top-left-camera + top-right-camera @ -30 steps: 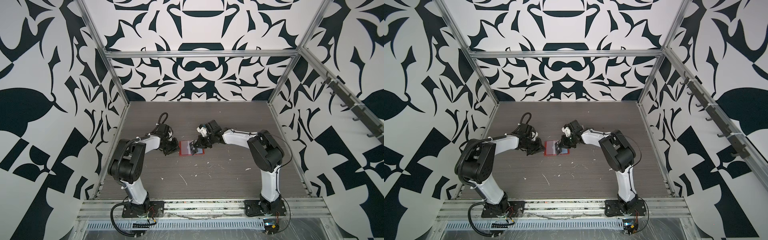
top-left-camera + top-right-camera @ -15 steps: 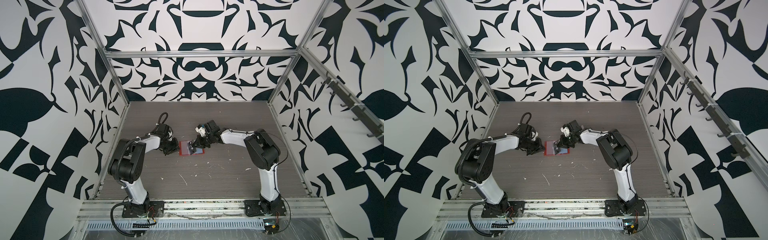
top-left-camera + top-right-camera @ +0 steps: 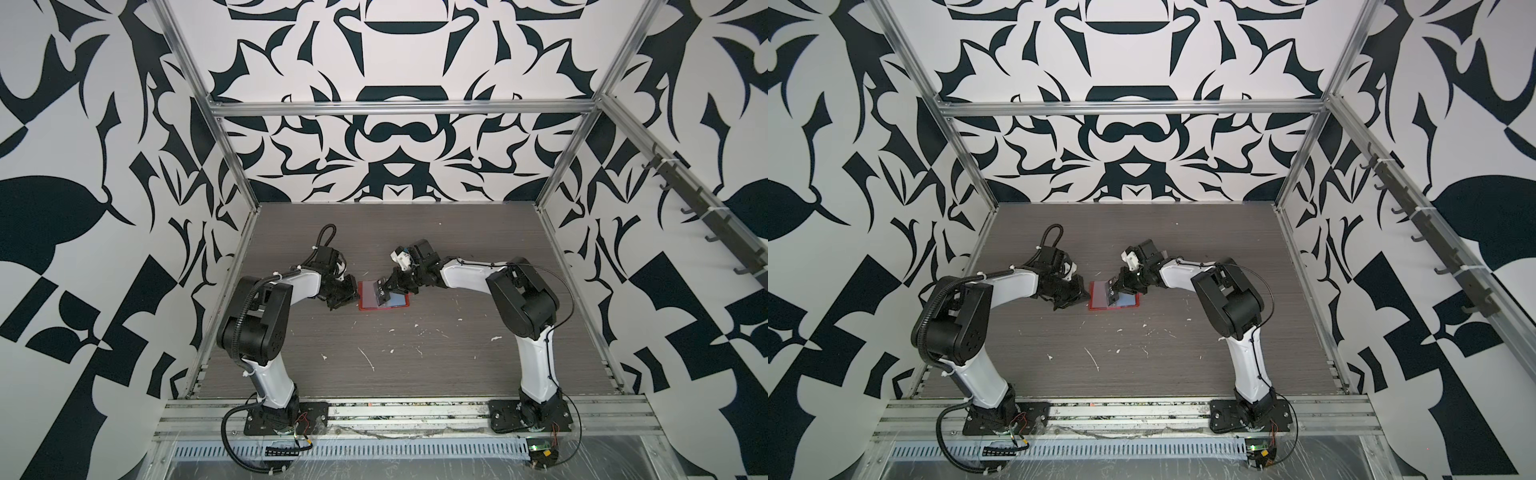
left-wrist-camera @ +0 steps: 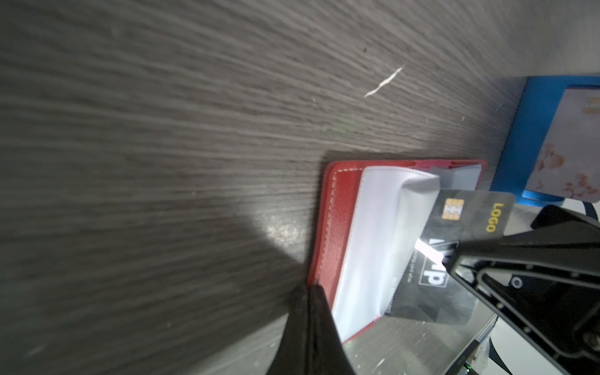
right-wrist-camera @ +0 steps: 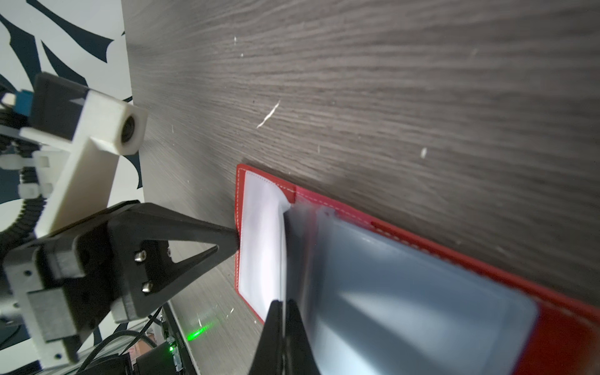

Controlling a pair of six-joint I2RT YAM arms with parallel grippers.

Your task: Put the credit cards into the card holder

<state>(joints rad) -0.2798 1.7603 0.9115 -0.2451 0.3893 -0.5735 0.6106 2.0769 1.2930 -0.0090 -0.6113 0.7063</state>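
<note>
Card holder [image 4: 337, 227] now in left gripper [image 4: 308, 289]

Middle of the table [image 3: 415, 374] is tight. The open card holder [image 3: 365, 296] lies flat there. The left gripper [image 3: 354, 292] is pinched on its left edge, and the right gripper [image 3: 390, 286] holds a dark card [image 3: 380, 293] tilted over the pages. The left arm [image 3: 299, 282] and right arm [image 3: 469, 274] block both side approaches. A blue rack [image 4: 532, 136] sits just beside the holder. The near and far table areas are open, with only white scraps [image 3: 368, 361] lying flat.
</note>
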